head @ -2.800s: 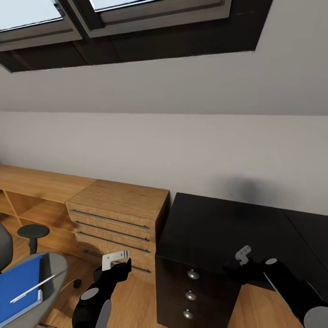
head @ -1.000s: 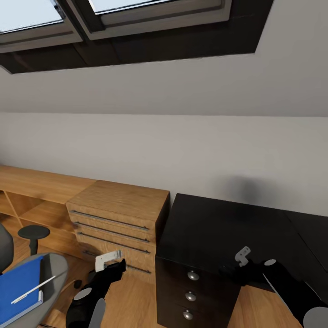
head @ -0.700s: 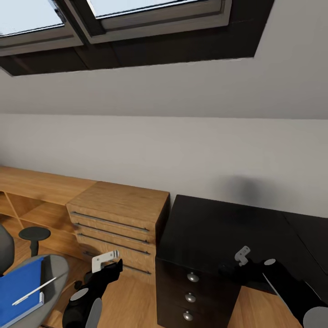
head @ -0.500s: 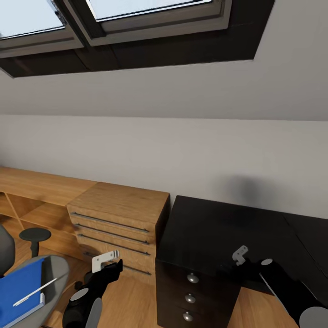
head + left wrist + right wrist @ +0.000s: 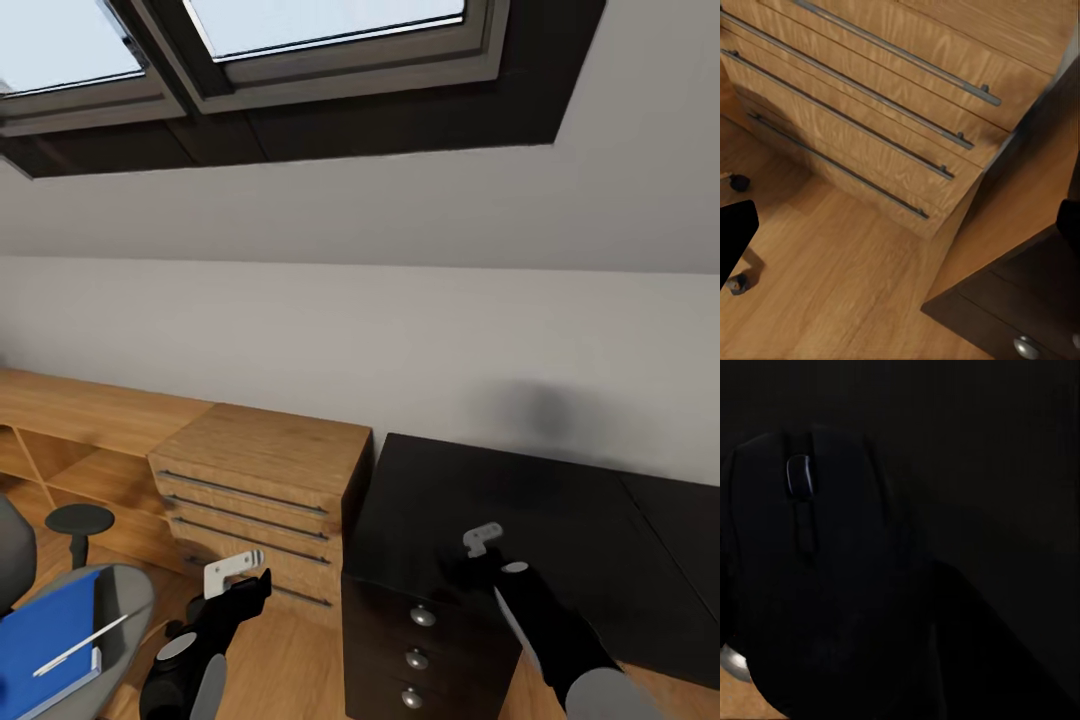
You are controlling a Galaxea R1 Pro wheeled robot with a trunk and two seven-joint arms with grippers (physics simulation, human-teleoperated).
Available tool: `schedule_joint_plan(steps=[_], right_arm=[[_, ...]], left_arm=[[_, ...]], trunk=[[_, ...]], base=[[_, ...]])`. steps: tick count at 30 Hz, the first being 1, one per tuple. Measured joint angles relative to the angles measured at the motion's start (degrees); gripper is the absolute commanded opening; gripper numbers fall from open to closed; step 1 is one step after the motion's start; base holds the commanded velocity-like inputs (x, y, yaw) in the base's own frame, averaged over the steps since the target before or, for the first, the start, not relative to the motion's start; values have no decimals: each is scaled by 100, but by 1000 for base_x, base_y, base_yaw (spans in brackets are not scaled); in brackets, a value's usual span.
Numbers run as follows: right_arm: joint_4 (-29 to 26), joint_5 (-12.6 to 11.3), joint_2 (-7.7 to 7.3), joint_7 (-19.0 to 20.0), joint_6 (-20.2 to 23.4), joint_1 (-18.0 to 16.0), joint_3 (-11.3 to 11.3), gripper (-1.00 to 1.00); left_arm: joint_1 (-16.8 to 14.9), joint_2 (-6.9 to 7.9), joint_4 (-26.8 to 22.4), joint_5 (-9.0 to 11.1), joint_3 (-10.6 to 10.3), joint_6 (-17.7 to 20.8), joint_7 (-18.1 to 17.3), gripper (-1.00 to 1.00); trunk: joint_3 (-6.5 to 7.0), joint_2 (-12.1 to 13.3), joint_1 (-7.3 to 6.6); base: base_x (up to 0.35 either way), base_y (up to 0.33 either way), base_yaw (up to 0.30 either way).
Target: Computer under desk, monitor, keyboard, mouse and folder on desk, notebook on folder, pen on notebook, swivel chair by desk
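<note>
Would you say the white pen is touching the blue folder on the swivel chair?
Touching. In the head view, the pen lies flat across the folder on the swivel chair, with no gap between them.

Drawer chest [image 5: 255, 475] left of desk [image 5: 520, 510]; folder [image 5: 45, 640] on swivel chair [image 5: 110, 610].

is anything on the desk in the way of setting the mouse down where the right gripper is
Nothing visible. The right gripper holds the mouse just over the desk, near its left end above the drawers. The dark top around it looks bare, though black on black hides detail.
</note>
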Motion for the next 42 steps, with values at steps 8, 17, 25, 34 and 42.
schedule_joint_plan(steps=[8, 17, 25, 34, 42], right_arm=[[-3, -67, 966, -2159, 93, 0, -788, -100], [-37, -885, 1272, -3185, 113, 0, -902, -100], [-275, -1055, 1288, -3198, 123, 1, -862, -100], [-410, -1078, 1335, -3196, 130, 16, -867, -100], [-405, -1079, 1335, -3193, 111, 17, -866, -100]], left_arm=[[0, -2, 0, -19, -49, -22, 34, 100], [0, 2, 0, -40, -54, -28, 30, 100], [0, 8, 0, -27, -46, -23, -9, 100], [0, 6, -1, -22, -44, -18, -17, 100], [0, 5, -1, -21, -45, -19, -17, 100]], trunk=[[108, 242, -133], [108, 242, -133], [109, 242, -133], [108, 243, -133], [108, 242, -135]], base=[[0, 0, 0], [0, 0, 0], [0, 0, 0], [23, 252, 0], [213, 266, 0]])
